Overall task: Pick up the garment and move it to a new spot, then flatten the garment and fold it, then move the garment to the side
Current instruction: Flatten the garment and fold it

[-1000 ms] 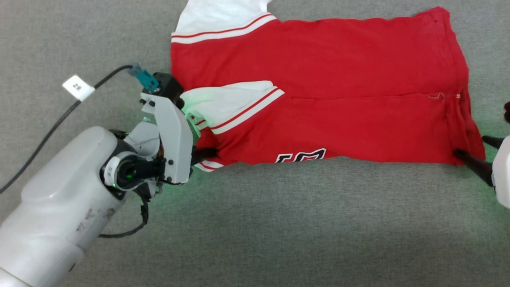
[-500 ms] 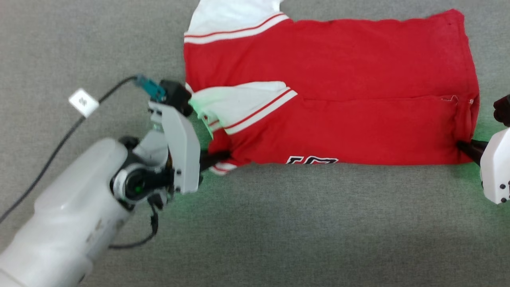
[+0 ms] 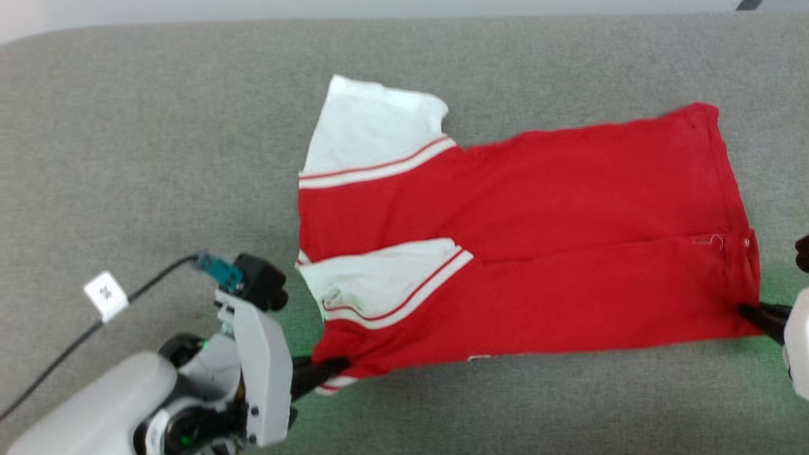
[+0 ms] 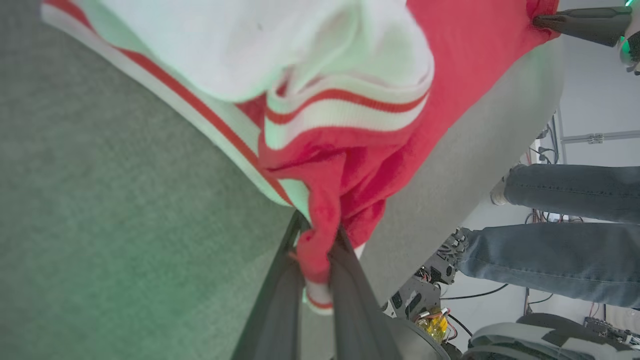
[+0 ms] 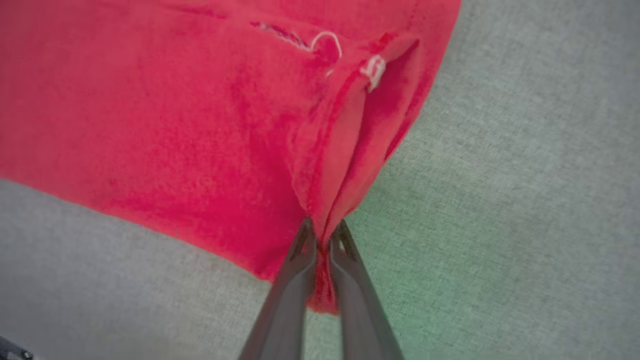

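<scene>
Garment [image 3: 537,253]: I see it folded lengthwise, lying across the grey surface [image 3: 158,158]
Left gripper [image 3: 338,366]: clamped on its striped near-left corner
Right gripper [image 3: 746,309]: clamped on its near-right hem corner

Left hand [image 4: 317,235] has both dark fingers pinched on a bunched edge of the red jersey shirt with white striped-trim sleeves [image 4: 370,165], spread over the grey cloth-covered table [image 4: 100,225], the right hand [image 4: 542,21] pinching its near-right hem corner, a person's blue-jeaned legs [image 4: 575,185] beyond.
</scene>
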